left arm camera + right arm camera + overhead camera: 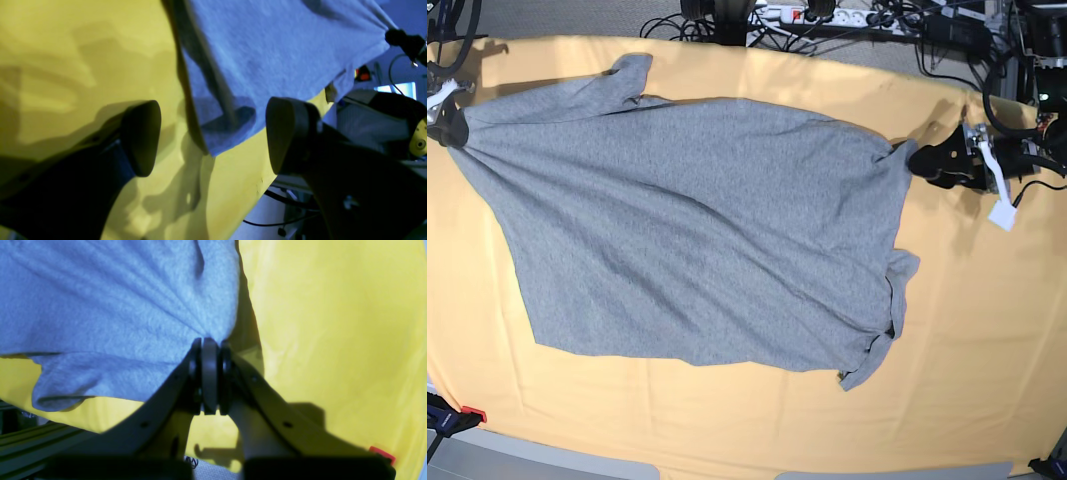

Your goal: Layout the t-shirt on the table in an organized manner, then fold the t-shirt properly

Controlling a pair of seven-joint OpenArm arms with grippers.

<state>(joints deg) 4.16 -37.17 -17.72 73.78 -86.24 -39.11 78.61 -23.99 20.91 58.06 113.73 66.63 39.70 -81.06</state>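
Observation:
The heather-grey t-shirt lies spread across the yellow-orange table, its plain side up and one sleeve bunched at the lower right. At the far left edge, my right gripper is shut on a shirt corner; the right wrist view shows the fabric gathered into the closed tips. My left gripper is at the shirt's right edge. In the left wrist view it stands open, low over the cloth, with a shirt corner lying between its fingers, not gripped.
Cables and a power strip lie beyond the table's far edge. A red clamp sits at the near left corner. A white tag hangs from the left arm. The table edge runs close to the left gripper.

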